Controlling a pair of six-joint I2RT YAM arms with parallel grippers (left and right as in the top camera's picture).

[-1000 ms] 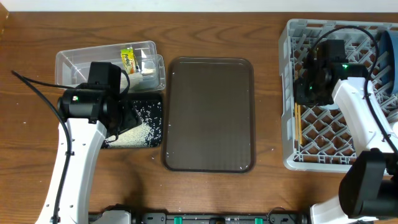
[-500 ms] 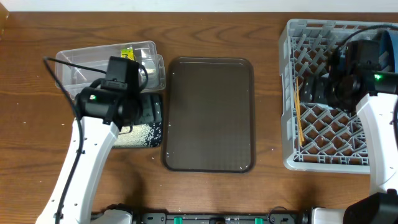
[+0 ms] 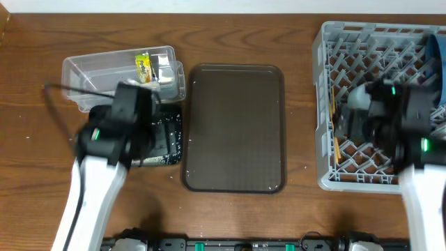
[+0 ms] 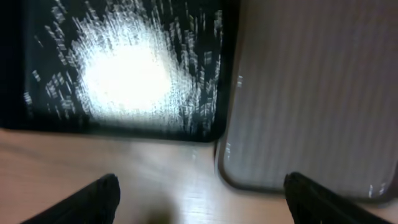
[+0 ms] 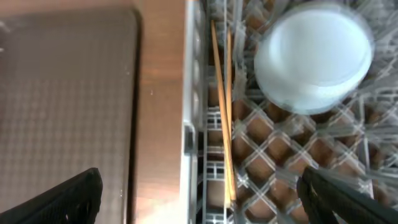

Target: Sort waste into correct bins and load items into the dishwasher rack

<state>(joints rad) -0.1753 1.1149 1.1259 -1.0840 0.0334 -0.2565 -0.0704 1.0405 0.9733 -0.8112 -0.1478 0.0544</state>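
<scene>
Over the black tray [image 4: 37, 118] my left gripper [image 4: 199, 210] hangs open and empty, with the loose white rice [image 4: 127, 68] piled on the tray ahead of it. The clear tub [image 3: 90, 70] behind holds the yellow-green wrapper [image 3: 143, 66] and white tissue [image 3: 166, 75]. My right gripper [image 5: 202, 208] is open and empty above the near left part of the grey dishwasher rack [image 3: 322, 104]. The wooden chopsticks [image 5: 224, 112] lie in the rack along its left wall. A white cup [image 5: 314, 56] stands beside them. A dark-blue bowl [image 3: 437, 52] shows at the rack's far right.
The large dark brown serving tray [image 3: 233, 129] lies between the bins and the rack, its edge in both wrist views [image 4: 311, 93] [image 5: 62, 93]. Bare wooden table [image 3: 300, 104] surrounds it. My left arm [image 3: 115, 132] hides most of the black tray from overhead.
My right gripper has opened wide and drawn back toward the table's front, leaving the chopsticks in the rack. My left arm has moved a little to the right over the black tray.
</scene>
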